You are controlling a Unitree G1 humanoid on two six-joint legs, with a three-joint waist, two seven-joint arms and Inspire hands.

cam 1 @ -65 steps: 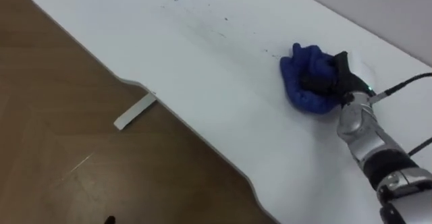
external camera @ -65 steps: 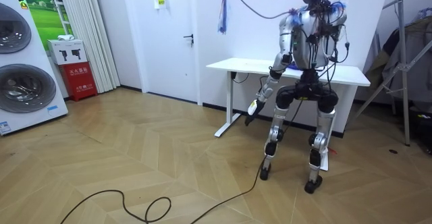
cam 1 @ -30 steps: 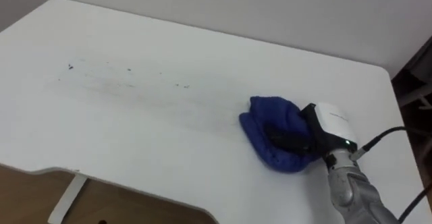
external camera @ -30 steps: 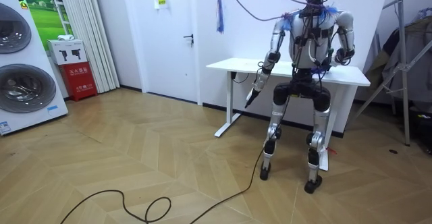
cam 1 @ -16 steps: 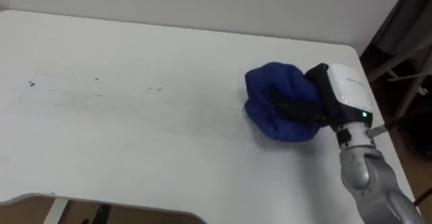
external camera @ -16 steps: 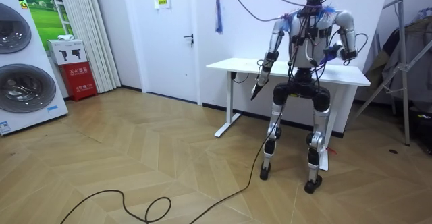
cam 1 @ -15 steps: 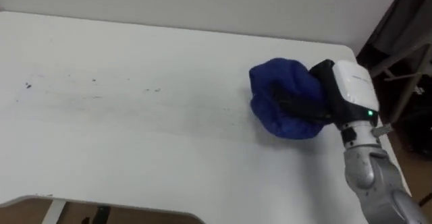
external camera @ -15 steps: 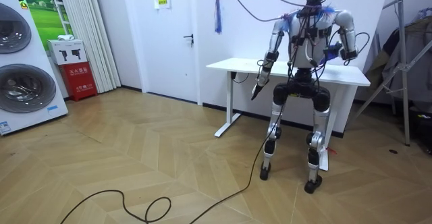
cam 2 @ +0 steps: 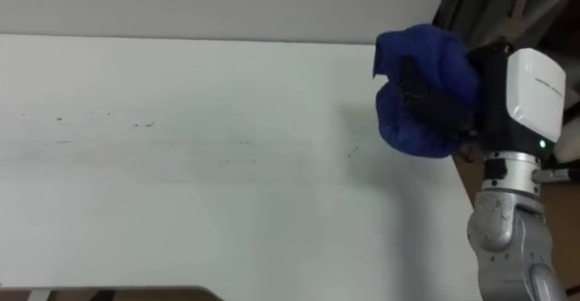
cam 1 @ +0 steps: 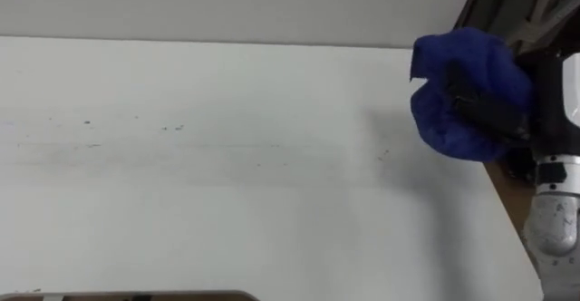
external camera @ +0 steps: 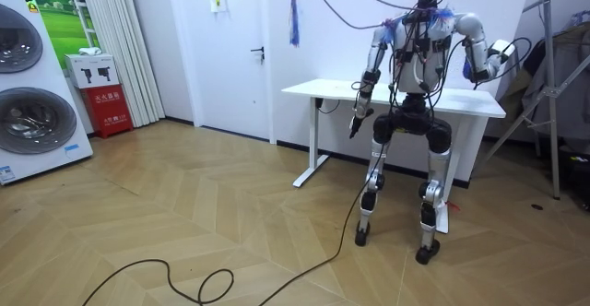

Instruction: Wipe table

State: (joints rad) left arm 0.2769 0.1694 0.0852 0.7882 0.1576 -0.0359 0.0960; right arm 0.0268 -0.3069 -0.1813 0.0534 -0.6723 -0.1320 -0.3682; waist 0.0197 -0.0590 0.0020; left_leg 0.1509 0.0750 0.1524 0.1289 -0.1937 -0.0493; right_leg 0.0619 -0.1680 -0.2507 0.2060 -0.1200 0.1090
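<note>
The blue cloth [cam 2: 419, 88] is bunched into a ball in the upper right of the frame, at the right end of the white table [cam 1: 227, 219]. It seems to be in the air and not on the surface, though the eye views alone do not make this fully sure. The right hand [cam 2: 489, 91] has it, with the dark fingers [cam 2: 433, 101] curled tightly into the folds. In the room view this hand is raised beside the shoulder, above the table's end. The dark specks [cam 1: 172, 128] and a faint grey streak [cam 1: 136, 147] reach from the left past the middle of the frame, with some specks close to the cloth, so the dirty part is not yet cleaned. Several things can go wrong from here. If the hand comes down where it is now, the cloth may meet only the edge or miss the table completely. If the fingers loosen, the cloth probably drops onto the table. Because the cloth is a ball, only a little of it would touch the surface, and it may smear the marks instead of lifting them. The left hand [external camera: 355, 122] hangs in front of the table's front edge, idle.
</note>
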